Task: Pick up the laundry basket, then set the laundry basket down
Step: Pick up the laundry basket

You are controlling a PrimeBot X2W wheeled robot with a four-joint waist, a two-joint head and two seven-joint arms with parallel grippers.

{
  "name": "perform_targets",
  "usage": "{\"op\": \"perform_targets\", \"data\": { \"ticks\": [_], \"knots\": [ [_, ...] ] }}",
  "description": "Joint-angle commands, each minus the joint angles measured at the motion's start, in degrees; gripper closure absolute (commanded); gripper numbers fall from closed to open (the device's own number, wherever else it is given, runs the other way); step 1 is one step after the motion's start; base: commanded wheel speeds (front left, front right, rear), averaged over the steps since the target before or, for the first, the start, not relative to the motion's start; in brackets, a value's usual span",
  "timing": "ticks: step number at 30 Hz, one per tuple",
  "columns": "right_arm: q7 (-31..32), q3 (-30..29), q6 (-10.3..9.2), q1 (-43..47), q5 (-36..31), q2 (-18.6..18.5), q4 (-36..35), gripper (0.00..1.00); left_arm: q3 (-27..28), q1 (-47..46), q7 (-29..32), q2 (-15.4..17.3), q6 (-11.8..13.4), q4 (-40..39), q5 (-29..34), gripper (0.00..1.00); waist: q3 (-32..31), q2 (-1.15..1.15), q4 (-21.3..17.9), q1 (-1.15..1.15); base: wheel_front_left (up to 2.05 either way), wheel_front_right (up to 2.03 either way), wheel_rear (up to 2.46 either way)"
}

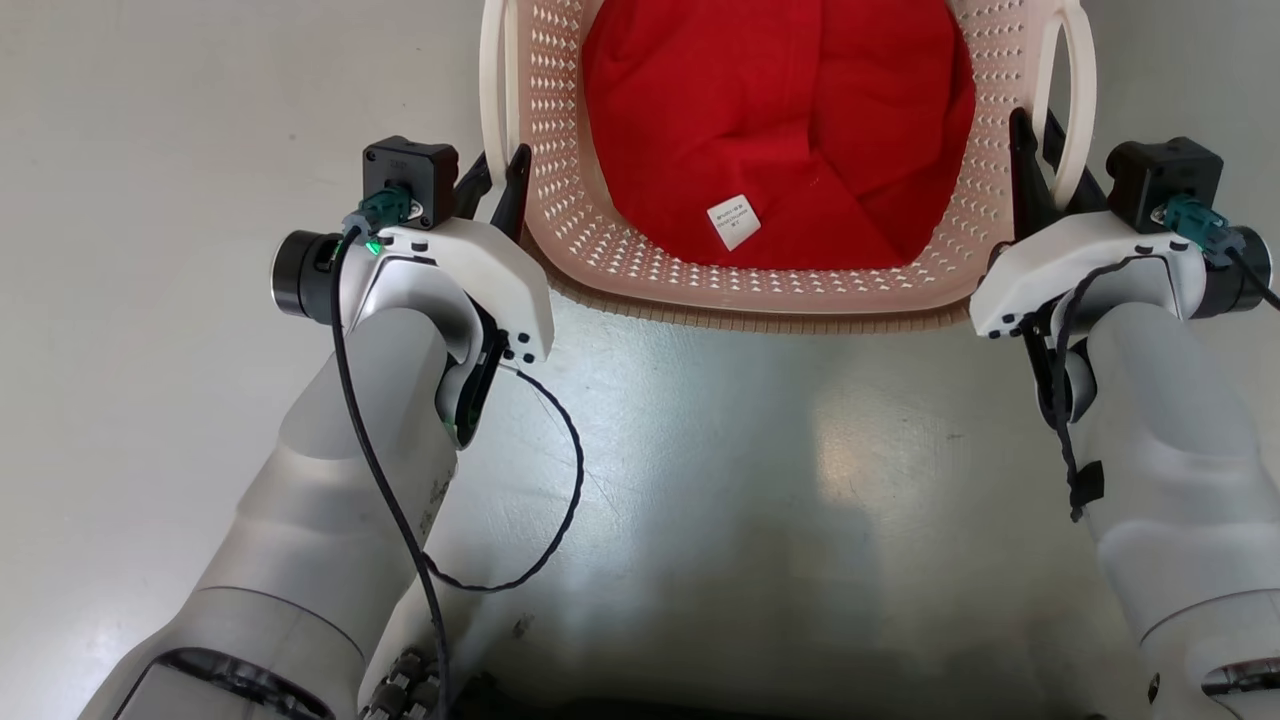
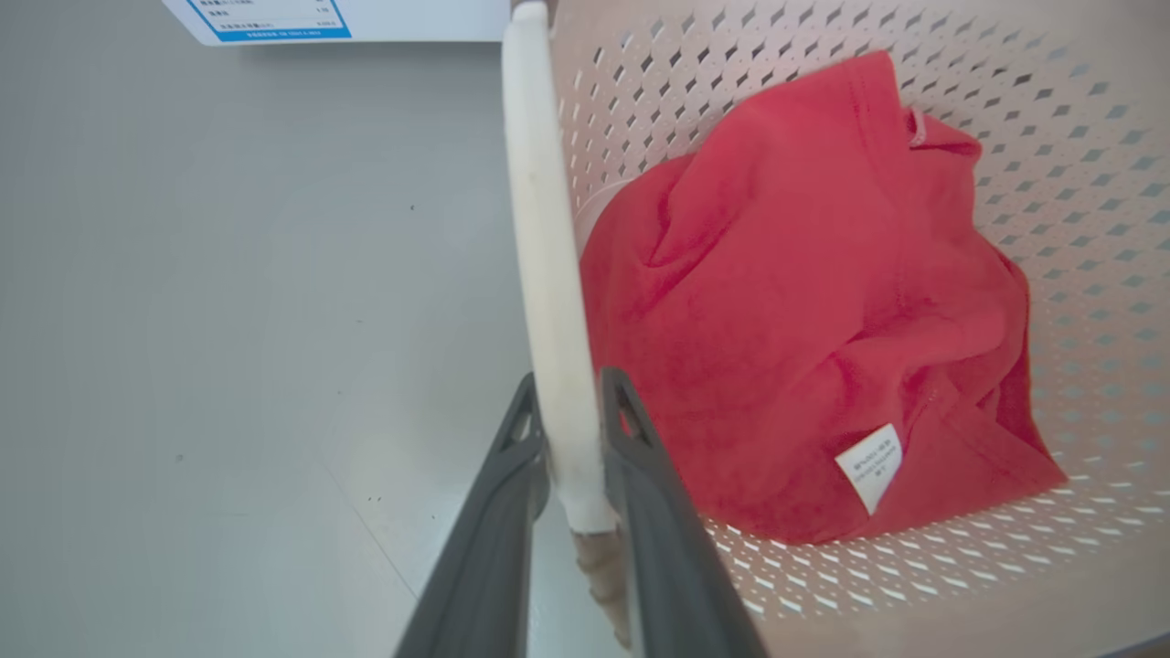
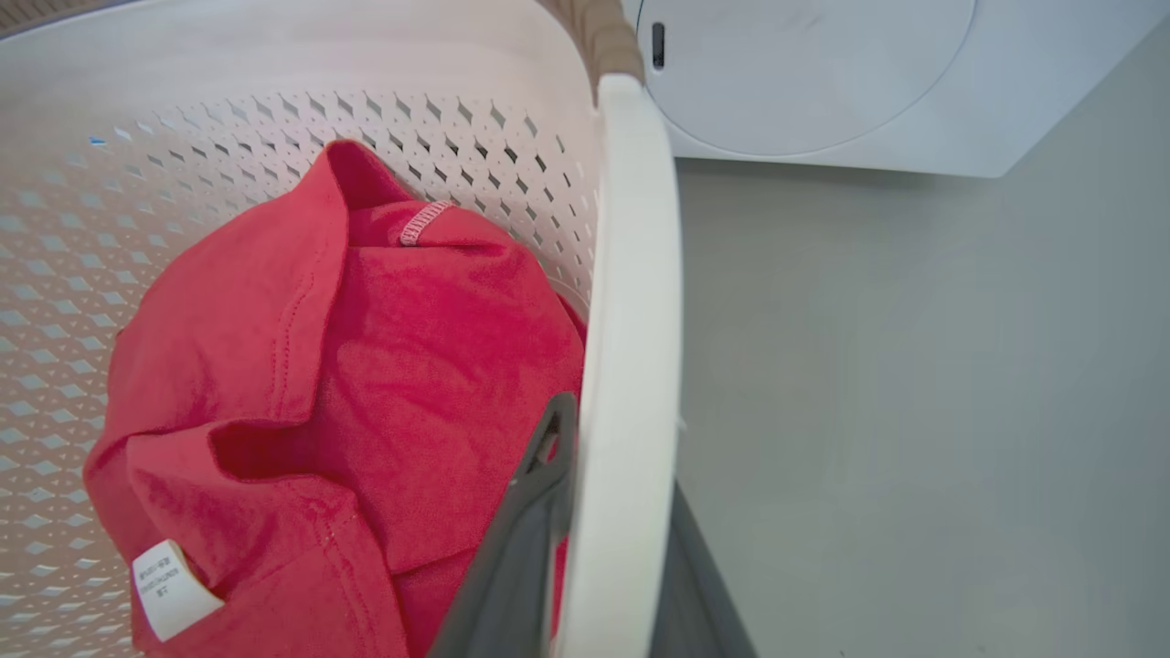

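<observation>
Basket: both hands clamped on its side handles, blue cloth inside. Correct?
One error: the cloth in the basket is red, not blue; the head view shows it. The left hand and right hand do clamp the side handles.

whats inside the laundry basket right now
A crumpled red garment with a white tag lies in the laundry basket. It covers most of the floor, so anything beneath is hidden.

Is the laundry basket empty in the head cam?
No, a red garment with a white tag lies inside the laundry basket.
</observation>
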Motion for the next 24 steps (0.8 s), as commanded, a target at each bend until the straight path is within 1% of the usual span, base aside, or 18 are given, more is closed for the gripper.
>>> {"op": "perform_targets", "data": {
  "ticks": [1, 7, 15, 16, 17, 24],
  "knots": [
    [-0.38, 1.99, 0.99, 1.72, -1.24, 2.47, -0.23, 1.0, -0.05, 1.09, -0.22, 1.01, 0.49, -1.42, -0.38, 1.0, -0.61, 0.0, 0.24, 0.0, 0.0, 0.0, 0.0],
    [-0.38, 3.53, 0.99, 2.21, -0.52, 2.47, 1.88, 1.0, 0.81, 2.72, -0.22, 1.01, 1.73, -0.57, -0.63, 1.0, -3.42, 0.0, -0.36, 0.0, 0.0, 0.0, 0.0],
    [-0.38, 5.74, 0.99, 3.81, 1.37, 2.47, 4.63, 1.0, 3.65, 5.88, -0.22, 1.01, 2.18, 0.64, 0.54, 1.0, -7.77, 0.0, -1.39, 0.0, 0.0, 0.0, 0.0],
    [-0.38, 6.61, 0.99, 4.55, 2.34, 2.47, 5.43, 1.0, 4.59, 7.15, -0.22, 1.01, 2.21, 0.93, 1.01, 1.0, -9.28, 0.0, -1.7, 0.0, 0.0, 0.0, 0.0],
    [-0.38, 6.61, 0.99, 4.55, 2.34, 2.47, 5.43, 1.0, 4.59, 7.15, -0.22, 1.01, 2.21, 0.93, 1.01, 1.0, -9.28, 0.0, -1.7, 0.0, 0.0, 0.0, 0.0],
    [-0.38, 11.18, 0.99, 7.6, 6.93, 2.47, 9.12, 1.0, 8.2, 12.0, -0.22, 1.01, 2.52, 1.19, 1.91, 1.0, -15.3, 0.0, -2.69, 0.0, 0.0, 0.0, 0.0]
  ]
}}
